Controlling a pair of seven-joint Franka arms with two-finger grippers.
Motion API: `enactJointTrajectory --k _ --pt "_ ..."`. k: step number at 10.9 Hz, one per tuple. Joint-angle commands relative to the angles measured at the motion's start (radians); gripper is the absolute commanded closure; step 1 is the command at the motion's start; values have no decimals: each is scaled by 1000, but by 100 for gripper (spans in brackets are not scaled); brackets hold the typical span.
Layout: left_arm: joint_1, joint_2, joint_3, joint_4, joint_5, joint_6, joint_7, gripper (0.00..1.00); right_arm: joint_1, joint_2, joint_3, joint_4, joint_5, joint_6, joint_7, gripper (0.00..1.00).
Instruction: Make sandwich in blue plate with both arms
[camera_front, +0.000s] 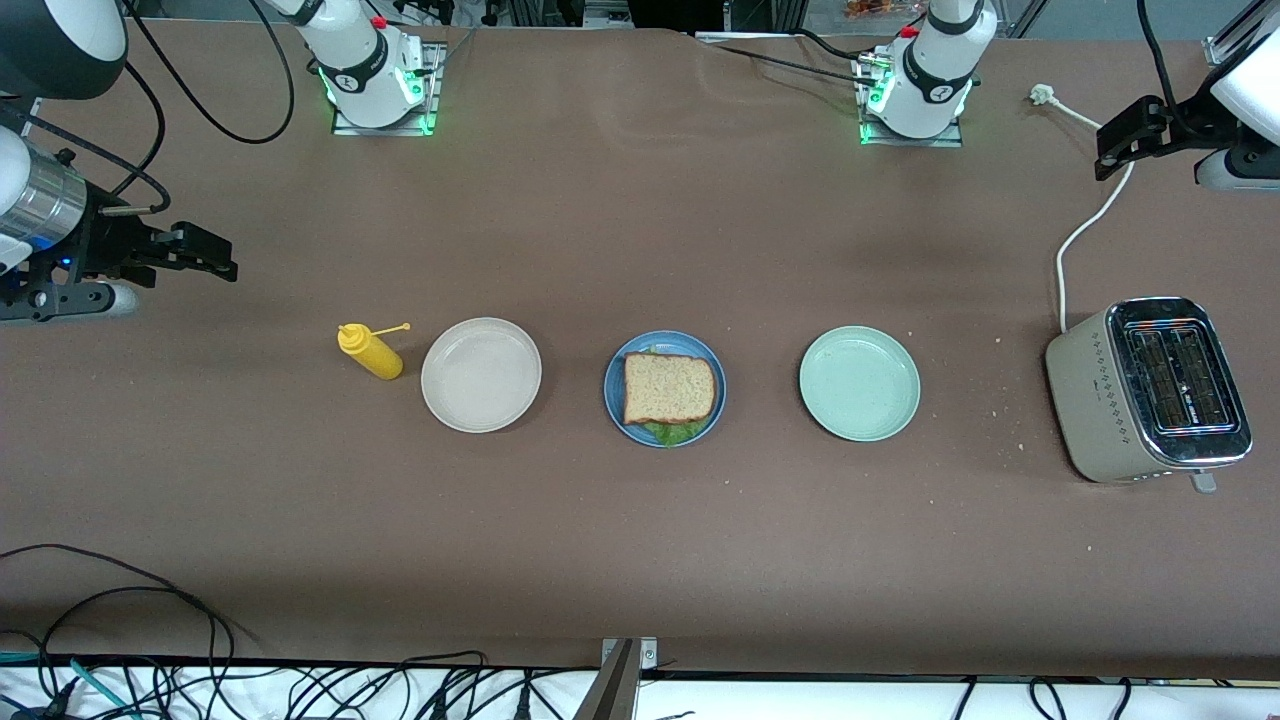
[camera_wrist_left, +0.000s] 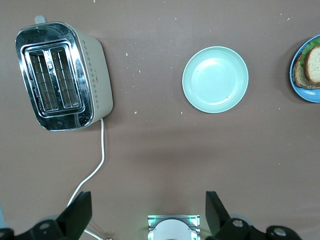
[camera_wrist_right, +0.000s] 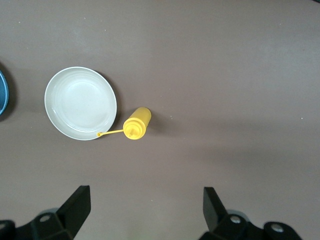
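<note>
The sandwich (camera_front: 668, 388) lies on the blue plate (camera_front: 612, 386) at the middle of the table, its top slice of brown bread flat and green lettuce (camera_front: 672, 432) peeking out at the edge nearer the front camera. The left wrist view catches the sandwich (camera_wrist_left: 308, 66) and the blue plate (camera_wrist_left: 302, 90) at its border. My left gripper (camera_front: 1112, 150) (camera_wrist_left: 148, 201) hangs open and empty high over the table by the toaster's cord. My right gripper (camera_front: 215, 255) (camera_wrist_right: 145, 196) is raised at the right arm's end, open and empty. Both grippers are well away from the plate.
A beige plate (camera_front: 481, 375) (camera_wrist_right: 80, 103) and a yellow squeeze bottle (camera_front: 372, 352) (camera_wrist_right: 137, 123) stand toward the right arm's end. A pale green plate (camera_front: 859, 383) (camera_wrist_left: 215, 79) and a toaster (camera_front: 1150, 388) (camera_wrist_left: 62, 75) with a white cord (camera_front: 1075, 240) stand toward the left arm's end.
</note>
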Motion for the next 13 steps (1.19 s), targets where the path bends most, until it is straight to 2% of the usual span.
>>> enactJointTrajectory --k 1,6,7,8,11,13 --pt "8 10 -3 26 -23 -21 -6 0 17 13 1 32 5 -8 5 0" --pt "11 12 -1 26 -20 -21 -5 0 15 5 -8 29 -42 -17 5 0" --pt "11 12 0 26 -18 -21 -5 0 11 4 -22 22 -44 -23 4 0" --pt "17 12 -1 26 -20 -21 -3 0 11 11 -67 24 -33 -16 -7 0" --pt "16 12 -1 26 -20 -21 -3 0 14 -10 -72 22 -41 -79 1 0" --pt "16 13 -1 26 -20 -21 -3 0 12 -39 -100 -4 -39 -94 5 0"
